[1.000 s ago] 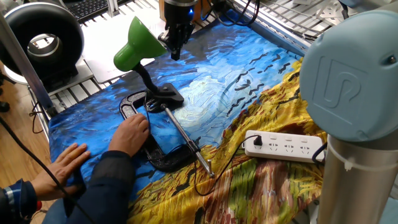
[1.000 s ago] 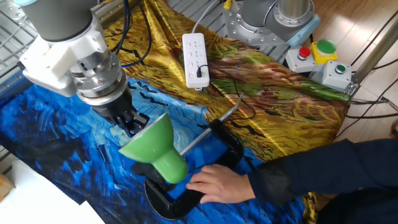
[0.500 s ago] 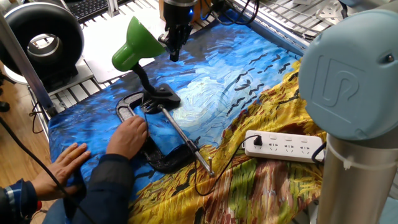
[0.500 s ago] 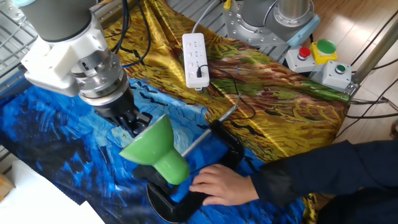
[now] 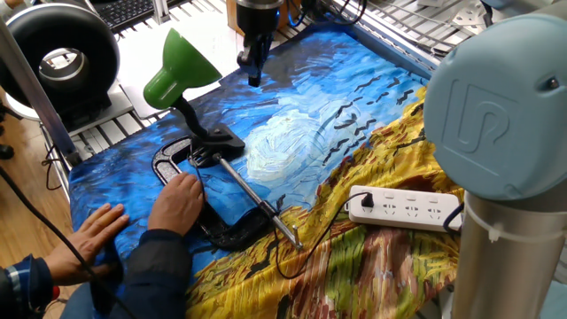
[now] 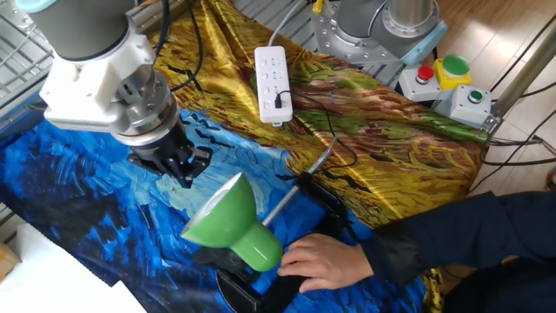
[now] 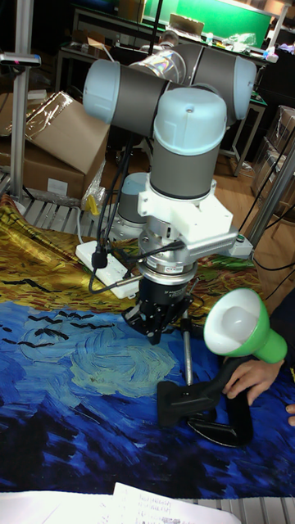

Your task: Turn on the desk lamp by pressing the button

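Note:
The desk lamp has a glossy green cone shade [image 5: 177, 66], a black bendy neck and a small black base [image 5: 214, 142]. It stands on the blue painted cloth, and its white bulb face [image 7: 232, 323] shows in the tall fixed view. A person's hand [image 5: 180, 199] holds the black C-clamp [image 5: 226, 229] by the base. My gripper [image 5: 254, 75] hangs above the cloth, to the right of the shade and apart from it. Its fingertips meet in one narrow dark tip, shut on nothing. It also shows as gripper [image 6: 180, 167] and gripper [image 7: 156, 327]. I cannot make out the button.
A white power strip [image 5: 406, 208] lies on the yellow part of the cloth, with a black cord running to the lamp. A big black ring-shaped device [image 5: 58, 58] stands at the back left. A box with red and green buttons [image 6: 443, 78] sits by the arm's mount. The person's other hand [image 5: 93, 230] rests on the cloth edge.
The person's hand has slid the lamp and the clamp away from my gripper, so the shade now stands clear of it. The gripper has barely moved.

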Motion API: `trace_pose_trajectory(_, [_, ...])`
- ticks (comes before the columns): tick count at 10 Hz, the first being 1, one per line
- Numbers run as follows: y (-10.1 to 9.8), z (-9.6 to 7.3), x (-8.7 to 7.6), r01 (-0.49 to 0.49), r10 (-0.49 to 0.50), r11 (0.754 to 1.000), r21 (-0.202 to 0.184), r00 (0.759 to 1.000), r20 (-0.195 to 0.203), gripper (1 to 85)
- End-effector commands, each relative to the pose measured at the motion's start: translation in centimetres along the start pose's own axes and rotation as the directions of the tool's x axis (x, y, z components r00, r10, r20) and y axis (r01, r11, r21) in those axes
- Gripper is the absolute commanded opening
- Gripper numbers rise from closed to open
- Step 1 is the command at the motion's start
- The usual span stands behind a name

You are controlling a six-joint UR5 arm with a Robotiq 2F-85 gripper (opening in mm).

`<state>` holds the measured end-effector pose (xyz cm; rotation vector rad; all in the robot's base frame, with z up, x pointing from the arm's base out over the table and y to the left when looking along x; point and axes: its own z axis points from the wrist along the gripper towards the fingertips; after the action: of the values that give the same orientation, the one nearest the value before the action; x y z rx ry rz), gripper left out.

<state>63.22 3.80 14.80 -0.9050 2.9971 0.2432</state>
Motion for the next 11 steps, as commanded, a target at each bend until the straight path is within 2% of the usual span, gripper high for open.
trace_pose_trajectory(1, [-0.6, -0.2, -0.6, 0.175, -0.176, 0.984, 0.027, 0.984, 0.021, 1.0])
trace_pose_trajectory(3, [-1.4, -0.2, -1.6, 0.246, -0.249, 0.967, 0.065, 0.967, 0.049, 1.0])
trace_pose_trajectory(5, [-0.5, -0.3, -2.5, 0.244, -0.247, 0.969, 0.043, 0.965, 0.09, 1.0])
trace_pose_trajectory(7, [-0.7, -0.3, -3.1, 0.246, -0.25, 0.968, 0.054, 0.962, 0.111, 1.0])
trace_pose_trajectory(9, [-0.6, -0.3, -3.1, 0.287, -0.292, 0.956, 0.054, 0.95, 0.109, 1.0])
trace_pose_trajectory(11, [-1.2, -0.3, -2.4, 0.345, -0.351, 0.935, 0.077, 0.934, 0.073, 1.0])
